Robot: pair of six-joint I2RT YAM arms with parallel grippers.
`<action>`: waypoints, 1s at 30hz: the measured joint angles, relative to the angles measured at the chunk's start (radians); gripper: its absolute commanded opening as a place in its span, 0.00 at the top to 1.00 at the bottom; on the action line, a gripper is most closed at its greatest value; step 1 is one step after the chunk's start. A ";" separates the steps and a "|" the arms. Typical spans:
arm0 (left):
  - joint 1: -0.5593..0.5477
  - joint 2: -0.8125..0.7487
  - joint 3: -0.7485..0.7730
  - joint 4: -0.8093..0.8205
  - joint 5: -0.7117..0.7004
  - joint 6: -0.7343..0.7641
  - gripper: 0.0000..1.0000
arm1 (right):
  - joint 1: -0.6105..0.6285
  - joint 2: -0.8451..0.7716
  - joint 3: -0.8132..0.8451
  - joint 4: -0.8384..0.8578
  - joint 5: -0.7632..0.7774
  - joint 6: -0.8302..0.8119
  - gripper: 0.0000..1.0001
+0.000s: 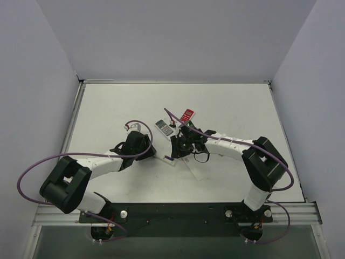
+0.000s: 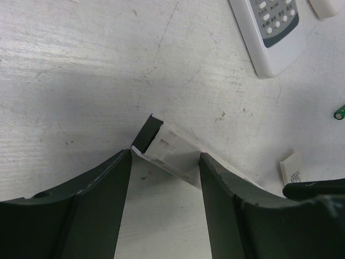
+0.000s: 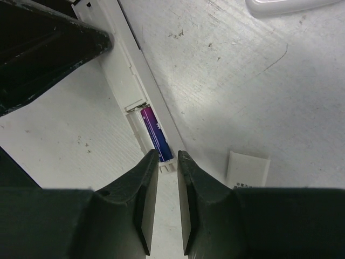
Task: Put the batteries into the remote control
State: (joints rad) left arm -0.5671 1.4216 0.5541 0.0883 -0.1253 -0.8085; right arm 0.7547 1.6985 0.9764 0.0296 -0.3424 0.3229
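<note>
left gripper (image 2: 166,157) jaws hold the white remote (image 2: 168,145) by its end, and right gripper (image 3: 166,157) jaws, nearly closed, sit at the blue battery (image 3: 154,132), can't tell if pinching.

Two white arms (image 1: 99,164) with black joints, looping purple cables (image 1: 24,178), dark grey end effector fingers (image 2: 81,216).

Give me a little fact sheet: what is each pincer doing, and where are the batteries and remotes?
Left pincer: closed on one end of the long white plastic remote
Right pincer: nearly shut, tips at the near end of the blue-purple cylindrical battery; grip unclear
Battery slot: open, that battery lying inside
Spare battery: small green cylinder, loose on the white table
Other remotes: white remote with grey button panel; small red remote; both away from the pincers
Loose cover: flat white plastic lid beside the held remote
</note>
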 measured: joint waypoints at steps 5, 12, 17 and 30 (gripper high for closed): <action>0.000 0.000 0.000 0.000 0.000 0.000 0.37 | -0.013 0.022 -0.010 0.034 -0.052 0.026 0.86; 0.000 0.000 0.000 0.000 0.000 -0.001 0.37 | -0.015 0.048 -0.012 0.053 -0.074 0.031 0.89; 0.000 0.000 0.000 0.000 0.000 -0.001 0.37 | -0.015 0.049 -0.016 0.071 -0.074 0.028 0.92; 0.000 0.000 0.000 0.000 0.002 -0.011 0.37 | -0.013 0.043 -0.076 0.159 -0.077 -0.007 0.92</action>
State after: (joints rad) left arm -0.5674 1.4216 0.5541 0.0883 -0.1238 -0.8200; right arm 0.7414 1.7420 0.9001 0.1890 -0.4191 0.3161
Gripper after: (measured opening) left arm 0.633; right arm 0.081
